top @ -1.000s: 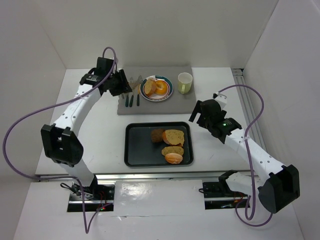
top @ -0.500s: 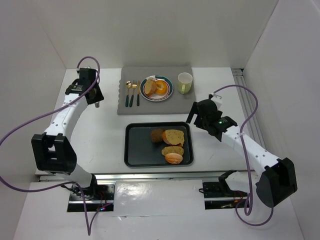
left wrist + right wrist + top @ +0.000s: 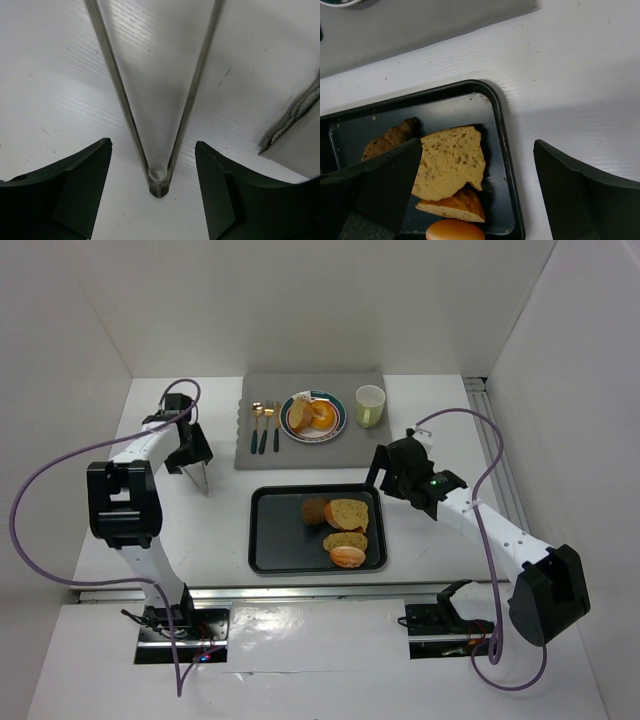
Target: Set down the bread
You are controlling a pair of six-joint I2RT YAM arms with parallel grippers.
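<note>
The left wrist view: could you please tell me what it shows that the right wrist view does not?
Only the left wrist shows metal tongs, between the fingers of the open left gripper. Only the right wrist shows the black tray holding toy food pieces, below the open right gripper. Both show the white table and an edge of the grey mat.

The desk (image 3: 215,525) is white with a finely ribbed surface. White panels enclose it: back wall (image 3: 330,300), left wall (image 3: 50,360), right wall (image 3: 585,350). A metal rail (image 3: 300,592) runs along the near edge. Lighting is even and diffuse.
</note>
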